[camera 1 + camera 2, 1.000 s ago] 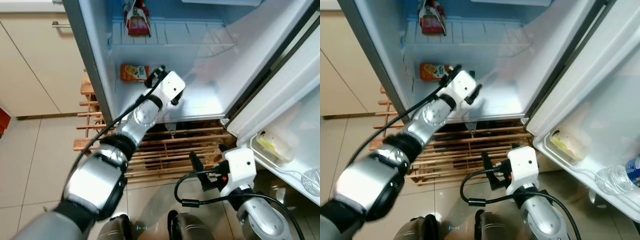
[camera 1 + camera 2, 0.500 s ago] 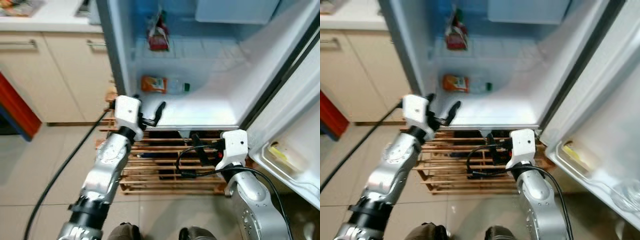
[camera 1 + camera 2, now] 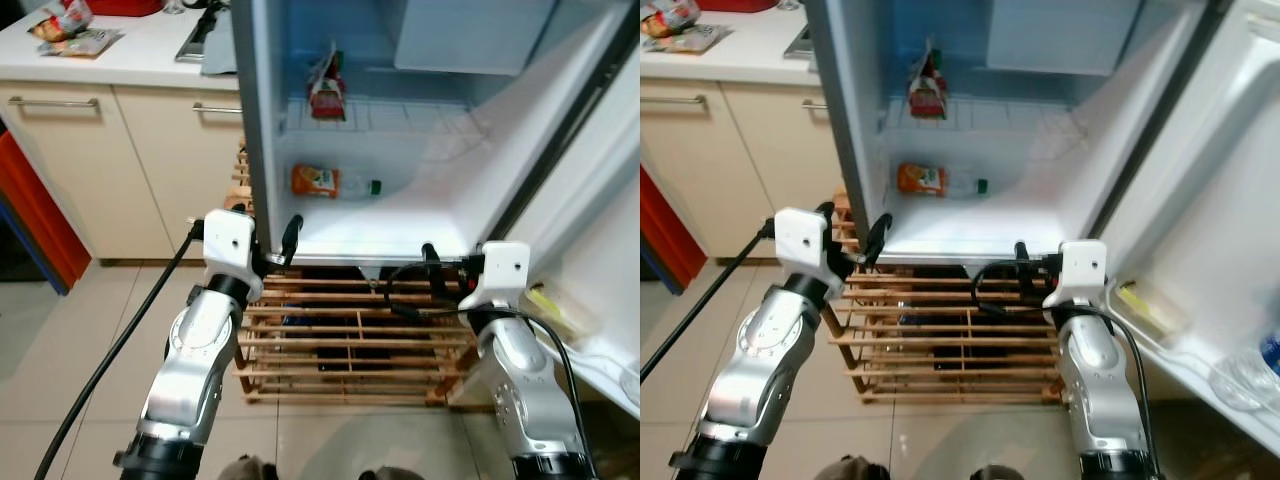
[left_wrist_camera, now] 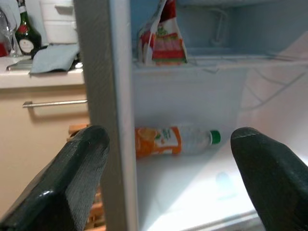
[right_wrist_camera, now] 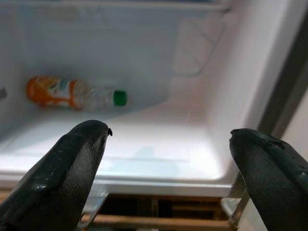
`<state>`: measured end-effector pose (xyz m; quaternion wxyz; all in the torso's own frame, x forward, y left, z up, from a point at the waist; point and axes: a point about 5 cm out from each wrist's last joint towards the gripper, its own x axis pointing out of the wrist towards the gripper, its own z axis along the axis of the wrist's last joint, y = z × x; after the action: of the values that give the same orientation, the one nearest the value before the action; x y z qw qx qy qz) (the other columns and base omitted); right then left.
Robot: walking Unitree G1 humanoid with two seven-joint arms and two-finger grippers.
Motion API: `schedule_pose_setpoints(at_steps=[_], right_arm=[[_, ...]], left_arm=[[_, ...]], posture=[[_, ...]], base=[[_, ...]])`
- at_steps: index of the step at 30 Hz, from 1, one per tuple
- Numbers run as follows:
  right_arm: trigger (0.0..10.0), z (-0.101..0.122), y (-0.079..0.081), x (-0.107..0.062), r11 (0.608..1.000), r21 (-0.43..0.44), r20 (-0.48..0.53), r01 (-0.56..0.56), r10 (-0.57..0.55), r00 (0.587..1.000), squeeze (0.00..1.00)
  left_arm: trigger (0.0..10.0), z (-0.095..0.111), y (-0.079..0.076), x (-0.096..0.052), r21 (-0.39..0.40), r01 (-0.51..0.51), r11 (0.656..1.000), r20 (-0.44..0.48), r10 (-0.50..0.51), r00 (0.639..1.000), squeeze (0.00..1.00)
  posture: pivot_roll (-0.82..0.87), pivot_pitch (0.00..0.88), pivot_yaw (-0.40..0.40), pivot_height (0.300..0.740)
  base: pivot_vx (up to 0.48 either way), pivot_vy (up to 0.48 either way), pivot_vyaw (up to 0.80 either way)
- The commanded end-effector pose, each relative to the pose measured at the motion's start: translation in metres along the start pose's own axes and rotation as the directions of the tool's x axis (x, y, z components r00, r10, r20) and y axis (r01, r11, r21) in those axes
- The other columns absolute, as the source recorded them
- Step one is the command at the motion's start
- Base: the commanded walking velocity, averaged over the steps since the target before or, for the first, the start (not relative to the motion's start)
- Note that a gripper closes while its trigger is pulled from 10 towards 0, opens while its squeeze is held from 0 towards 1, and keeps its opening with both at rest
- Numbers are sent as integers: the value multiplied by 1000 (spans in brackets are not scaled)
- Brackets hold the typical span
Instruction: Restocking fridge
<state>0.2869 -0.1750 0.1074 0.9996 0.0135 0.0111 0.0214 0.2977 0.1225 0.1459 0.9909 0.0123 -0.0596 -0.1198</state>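
1. Lying on its side, the orange-labelled bottle (image 3: 333,183) rested on the fridge (image 3: 420,215) floor
2. Left tool (image 3: 275,243) and right tool (image 3: 440,272) were open, empty
3. Bottle judged light, rigid, slippery; grasp mid-body

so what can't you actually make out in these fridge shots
- Orange-labelled plastic bottle with green cap lying on the fridge floor: label text too small, head views.
- Red and white bag on the wire shelf: top cut off by the left wrist view's edge.
- Clear containers in the white door shelf: cut off at the right edge, contents unclear.
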Motion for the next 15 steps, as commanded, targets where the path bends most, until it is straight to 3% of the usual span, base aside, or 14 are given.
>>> schedule_pose_setpoints(at_steps=[1,10,15], right_arm=[[10000,0,-5,3,1000,5,3,26,-26,1000,125],[10000,-7,-7,3,1000,13,-2,27,-27,1000,122],[10000,-11,1,3,1000,23,-14,-13,14,1000,122]], left_arm=[[10000,-3,1,3,-5,-8,1000,-11,8,1000,0],[10000,-4,-1,10,-19,-8,1000,-33,7,999,0],[10000,-3,0,10,-18,-10,1000,-26,10,1000,0]], posture=[[-82,0,15,740],[-89,0,16,740],[-77,0,17,740]], base=[[-304,0,0],[-306,0,0],[-302,0,0]])
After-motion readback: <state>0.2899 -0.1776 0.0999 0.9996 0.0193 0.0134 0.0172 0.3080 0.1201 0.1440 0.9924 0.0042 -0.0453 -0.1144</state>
